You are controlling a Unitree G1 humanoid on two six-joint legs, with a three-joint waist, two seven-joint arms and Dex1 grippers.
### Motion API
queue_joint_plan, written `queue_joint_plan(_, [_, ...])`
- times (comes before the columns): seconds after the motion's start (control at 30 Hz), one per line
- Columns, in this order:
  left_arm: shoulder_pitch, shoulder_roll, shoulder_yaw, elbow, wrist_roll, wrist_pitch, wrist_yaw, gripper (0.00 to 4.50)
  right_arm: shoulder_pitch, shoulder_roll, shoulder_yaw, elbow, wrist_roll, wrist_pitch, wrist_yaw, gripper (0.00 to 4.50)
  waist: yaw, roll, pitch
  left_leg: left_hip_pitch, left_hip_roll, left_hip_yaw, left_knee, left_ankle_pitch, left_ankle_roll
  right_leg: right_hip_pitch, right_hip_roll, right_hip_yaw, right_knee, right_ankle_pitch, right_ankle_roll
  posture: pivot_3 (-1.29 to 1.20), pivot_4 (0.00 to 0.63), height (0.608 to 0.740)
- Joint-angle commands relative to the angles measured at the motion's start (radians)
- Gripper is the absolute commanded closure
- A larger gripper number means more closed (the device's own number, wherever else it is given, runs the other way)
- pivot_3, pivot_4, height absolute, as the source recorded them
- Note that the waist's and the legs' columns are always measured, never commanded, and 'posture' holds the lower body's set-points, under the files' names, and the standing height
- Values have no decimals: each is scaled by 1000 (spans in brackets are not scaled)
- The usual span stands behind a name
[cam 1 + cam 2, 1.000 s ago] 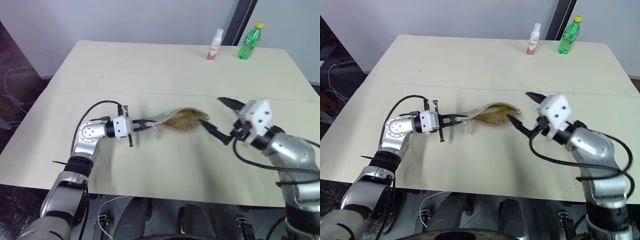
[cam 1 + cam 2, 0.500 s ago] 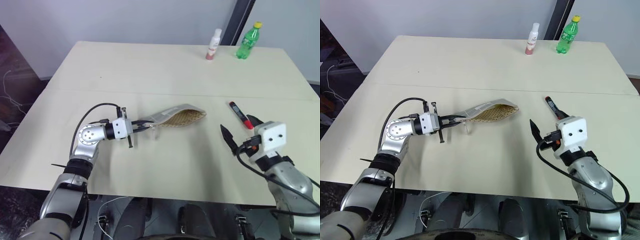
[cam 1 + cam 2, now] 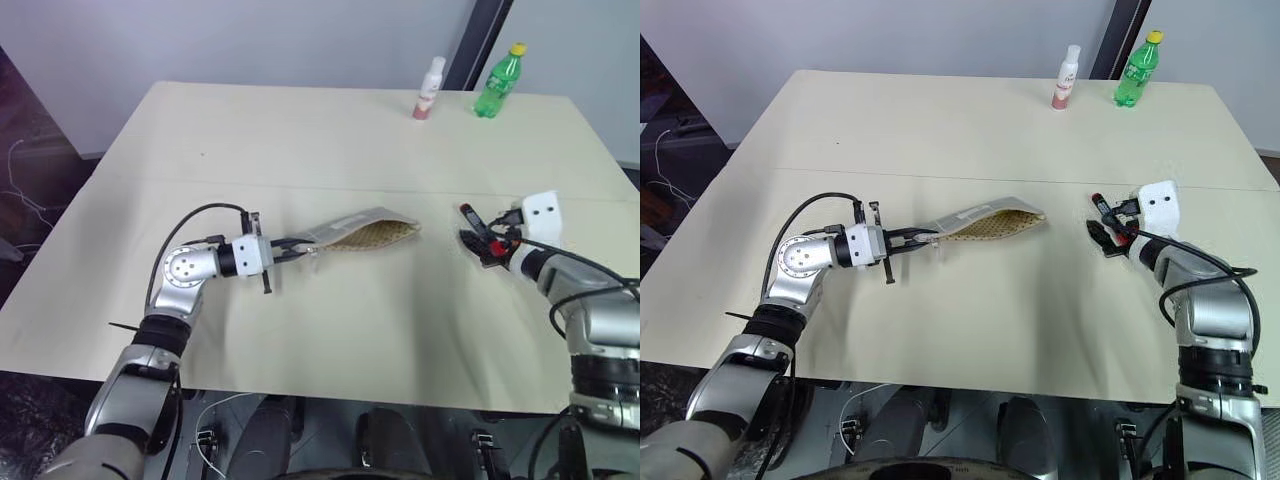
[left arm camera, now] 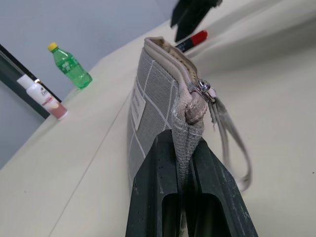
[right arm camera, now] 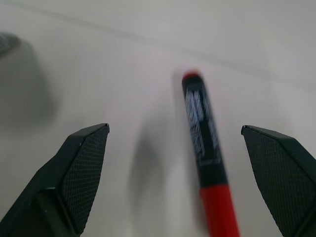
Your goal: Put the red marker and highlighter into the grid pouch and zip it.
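Pouch held up and open, right hand lined up on the marker

My left hand [image 3: 285,247] is clamped on the zip end of the grid pouch [image 3: 362,231], lifting it off the counter [image 3: 330,150] so the tan-lined mouth faces my right side. My right hand [image 5: 177,168] is spread wide either side of the red marker [image 5: 205,158], which lies flat, not yet gripped. I can't make out the highlighter.
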Motion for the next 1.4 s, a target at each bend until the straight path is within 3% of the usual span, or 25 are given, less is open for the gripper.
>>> queue_joint_plan(0.03, [21, 14, 2, -62, 3, 6, 19, 4500, -45, -26, -33, 76, 8, 32, -14, 46, 0, 0, 0, 0, 0, 0, 0, 0, 0, 0, 0, 0, 0, 0, 0, 0, 150, 740])
queue_joint_plan(0.1, [30, 17, 2, -78, 4, 12, 24, 4500, -43, -30, -18, 97, 0, 31, -11, 46, 0, 0, 0, 0, 0, 0, 0, 0, 0, 0, 0, 0, 0, 0, 0, 0, 150, 740])
queue_joint_plan(0.2, [37, 19, 1, -93, 7, 19, 31, 4500, -39, -19, -18, 111, 17, 49, -6, 855, -1, 0, 0, 0, 0, 0, 0, 0, 0, 0, 0, 0, 0, 0, 0, 0, 150, 740])
queue_joint_plan(0.4, [30, 18, -3, -106, 6, 30, 37, 4500, -31, -24, -34, 64, 43, 58, -3, 3953, -1, 0, 0, 0, 0, 0, 0, 0, 0, 0, 0, 0, 0, 0, 0, 0, 150, 740])
queue_joint_plan(0.43, [28, 18, -3, -104, 7, 30, 37, 4500, -12, -36, -43, 22, 51, 26, 21, 4178, 0, 0, 0, 0, 0, 0, 0, 0, 0, 0, 0, 0, 0, 0, 0, 0, 150, 740])
queue_joint_plan(0.53, [27, 17, -6, -102, 7, 27, 34, 4500, 57, -50, -100, -154, 130, -28, 105, 4166, 1, 1, 0, -1, 0, 0, 0, 0, 0, -1, 0, 0, 0, 0, 0, 0, 150, 740])
queue_joint_plan(0.7, [14, 11, -13, -83, 2, 23, 29, 4500, 289, -127, -138, -516, 257, -160, 374, 4166, 3, 1, 1, -1, 0, 0, 0, -1, 1, -1, 0, 0, 0, 0, 0, 0, 150, 740])
queue_joint_plan(0.9, [-15, -9, -23, -49, -1, 12, 17, 4500, 499, -234, -84, -576, 93, -416, 492, 4166, 1, 1, 1, 0, 0, 0, 2, -3, -2, 2, -1, 0, -3, 0, 0, 0, 150, 740])
queue_joint_plan(1.07, [-40, -24, -30, -38, -1, 4, 6, 4500, 445, -253, 0, -479, -34, -510, 442, 4166, 0, 1, 1, -1, 0, 0, 2, -2, -2, 1, -1, 0, -3, 0, 0, 0, 150, 740])
queue_joint_plan(1.17, [-32, -16, -46, -50, 1, -6, -23, 4500, 386, -224, 31, -472, -16, -490, 419, 4166, 0, 0, 1, -1, 0, 0, 1, -2, -2, 1, -1, 0, -3, 0, 0, 0, 150, 740])
queue_joint_plan(1.4, [-54, -32, -76, -71, 12, -22, -33, 4500, 257, -294, 183, -398, -189, -581, 431, 4166, 2, 0, 1, -1, 0, 0, 1, -2, -2, 2, -1, -1, -3, 0, 0, 0, 150, 740])
